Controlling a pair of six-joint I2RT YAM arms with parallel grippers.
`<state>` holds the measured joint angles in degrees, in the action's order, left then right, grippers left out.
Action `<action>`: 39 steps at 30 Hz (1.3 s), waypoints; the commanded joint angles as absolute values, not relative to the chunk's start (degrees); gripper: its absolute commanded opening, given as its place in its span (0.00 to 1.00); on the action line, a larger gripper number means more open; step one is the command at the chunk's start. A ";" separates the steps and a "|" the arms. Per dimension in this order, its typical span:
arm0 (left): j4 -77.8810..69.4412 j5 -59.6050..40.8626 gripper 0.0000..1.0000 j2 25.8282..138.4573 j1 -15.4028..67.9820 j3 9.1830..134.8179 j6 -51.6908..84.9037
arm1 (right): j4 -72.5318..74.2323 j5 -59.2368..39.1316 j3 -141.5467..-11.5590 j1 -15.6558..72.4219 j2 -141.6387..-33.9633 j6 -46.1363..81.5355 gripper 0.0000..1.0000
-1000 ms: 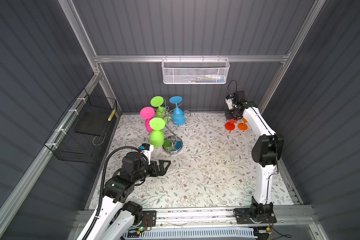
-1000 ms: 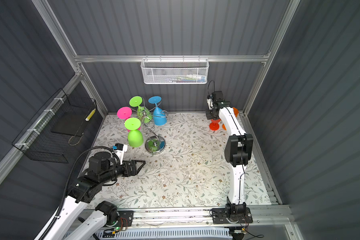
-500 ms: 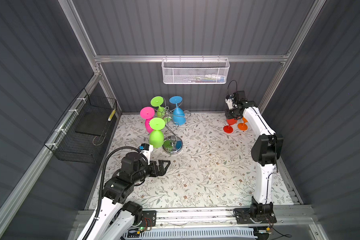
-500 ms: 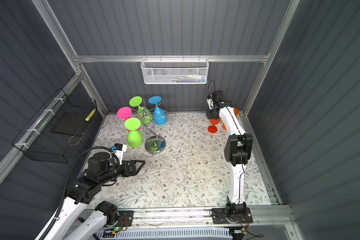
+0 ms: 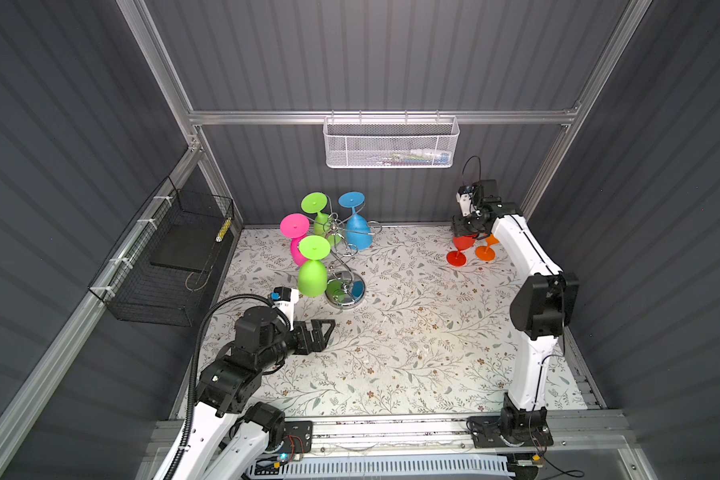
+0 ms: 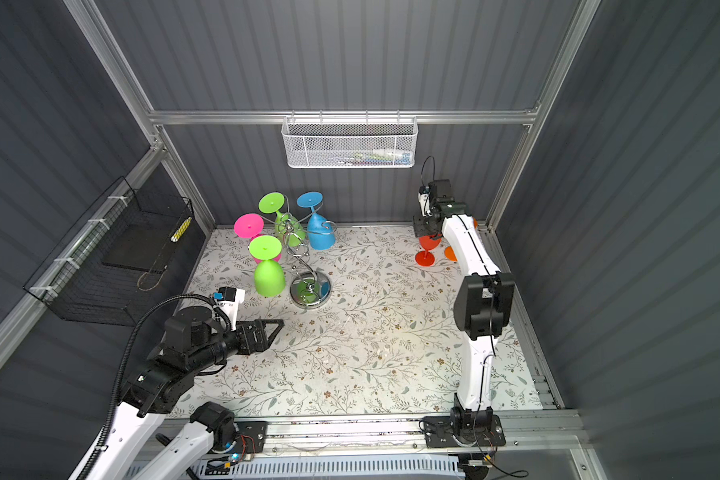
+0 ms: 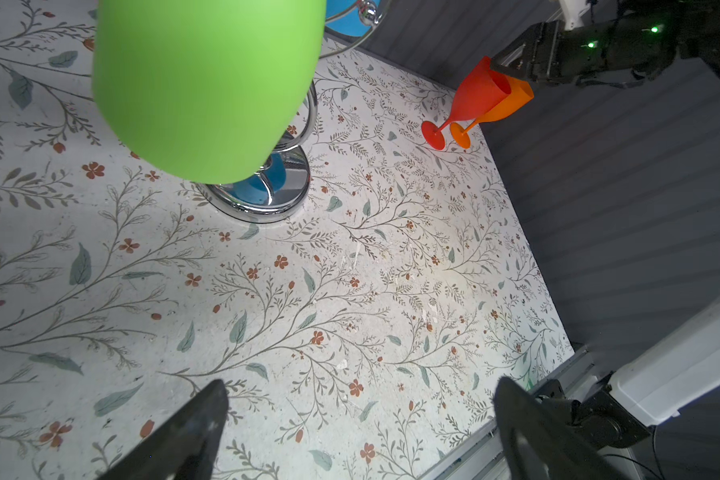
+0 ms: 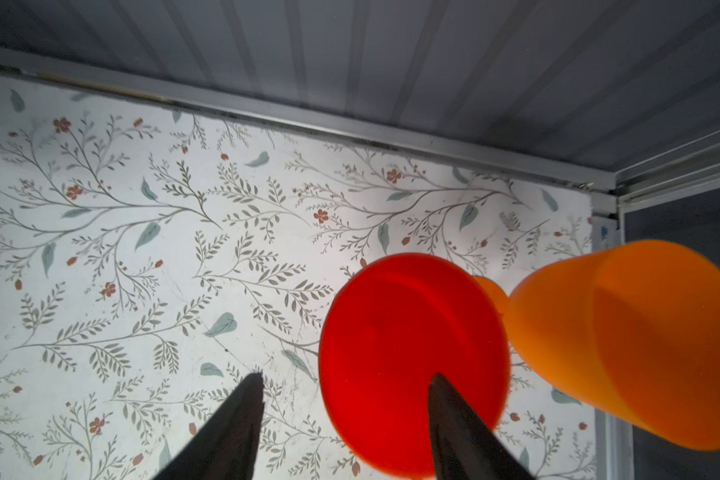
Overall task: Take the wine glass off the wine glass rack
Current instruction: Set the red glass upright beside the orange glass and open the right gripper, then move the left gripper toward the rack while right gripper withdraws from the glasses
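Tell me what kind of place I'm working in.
Probably a robot test enclosure: grey corrugated panels on an aluminium frame, two rail-mounted robot arms, a floral mat under the wine glass rack.

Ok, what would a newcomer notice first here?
Probably the shiny wine glass rack at the back left of the flowered table, hung with upside-down glasses: front green glass, back green glass, pink glass, blue glass. Next, the red glass and orange glass standing in the back right corner, just under the right gripper.
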<state>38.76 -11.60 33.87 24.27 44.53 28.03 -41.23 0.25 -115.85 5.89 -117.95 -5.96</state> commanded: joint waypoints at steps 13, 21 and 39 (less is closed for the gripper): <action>44.72 -7.03 1.00 35.16 23.99 49.98 32.83 | -15.75 10.17 -83.85 15.21 -89.19 8.41 0.72; 45.91 -5.15 1.00 36.06 23.92 54.28 37.45 | -11.13 8.80 -75.96 21.20 -80.58 12.38 0.73; 55.29 5.49 1.00 43.50 24.00 69.43 36.04 | -8.81 -5.35 -82.22 26.62 -84.65 24.99 0.70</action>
<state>52.88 2.87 41.43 24.27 65.93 37.12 -10.72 -3.33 -79.57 25.45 -84.25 22.96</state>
